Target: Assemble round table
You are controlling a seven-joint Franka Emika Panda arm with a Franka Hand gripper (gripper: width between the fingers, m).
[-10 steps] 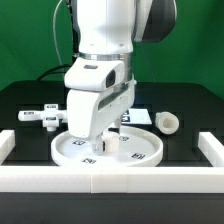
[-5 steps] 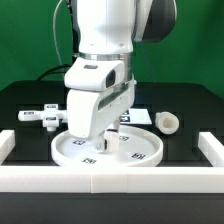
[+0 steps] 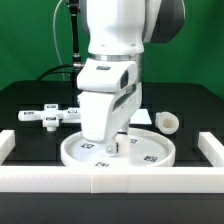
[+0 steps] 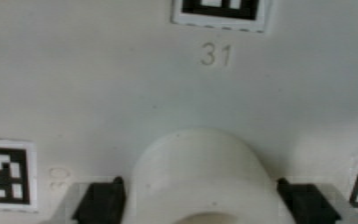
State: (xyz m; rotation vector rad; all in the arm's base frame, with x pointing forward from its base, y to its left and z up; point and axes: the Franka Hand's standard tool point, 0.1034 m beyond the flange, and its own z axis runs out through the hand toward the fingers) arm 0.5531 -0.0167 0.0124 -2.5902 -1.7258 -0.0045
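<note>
The large round rimmed disc [image 3: 152, 153] lies flat on the black table near the front rail, tags facing up. My gripper [image 3: 112, 146] comes straight down onto its middle. In the wrist view the gripper [image 4: 201, 205] has its black fingers [image 4: 101, 203] on both sides of the disc's white raised hub [image 4: 201, 165], close against it. The disc's face with tag 31 [image 4: 158, 90] fills that view. The short cylindrical post [image 3: 167, 122] lies on the exterior view's right. The cross-shaped base piece [image 3: 50, 117] lies on the exterior view's left.
The long white border rail [image 3: 110, 180] runs along the front, with side rails running back on the exterior view's left [image 3: 7, 143] and right [image 3: 212, 148]. The marker board [image 3: 146, 117] lies flat behind the disc, partly hidden by the arm.
The arm has moved toward the exterior view's right, and the disc has slid the same way with it. The post and the base piece have not moved.
</note>
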